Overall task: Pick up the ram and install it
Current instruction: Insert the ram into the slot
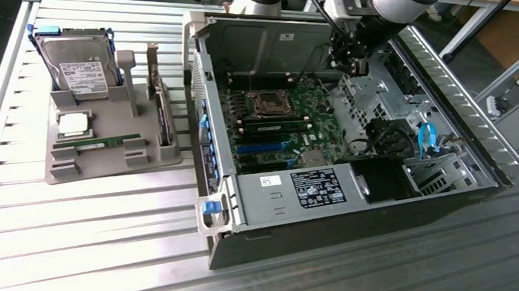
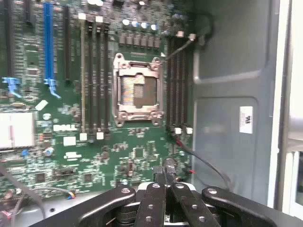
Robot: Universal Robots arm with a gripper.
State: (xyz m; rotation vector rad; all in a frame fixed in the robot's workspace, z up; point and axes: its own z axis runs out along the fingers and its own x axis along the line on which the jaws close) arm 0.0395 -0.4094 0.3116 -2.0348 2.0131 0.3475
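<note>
My end effector [image 2: 164, 182] hangs inside the open computer case [image 1: 471, 171], over the motherboard [image 2: 94, 156], its fingers [image 2: 156, 176] pressed together with nothing between them that I can see; below lie the bare processor socket [image 2: 137, 90] and the dark memory slots [image 2: 94, 75] on either side of it; one green stick [image 1: 274, 127] appears already seated in a slot beside the socket. The ram [image 1: 95, 142] I am to fetch lies well apart from me, on its long edge in the grey holder [image 1: 107, 164] on the desk [image 1: 86, 236], toward the desk's edge at the exterior view's left, just beside the square silver processor [image 1: 72, 124] and below the hard drive [image 1: 79, 66]. I judge the stick light, stiff and thin, brittle if bent, its chips and contact edge delicate; best pinched across its long bare edges near the middle.
</note>
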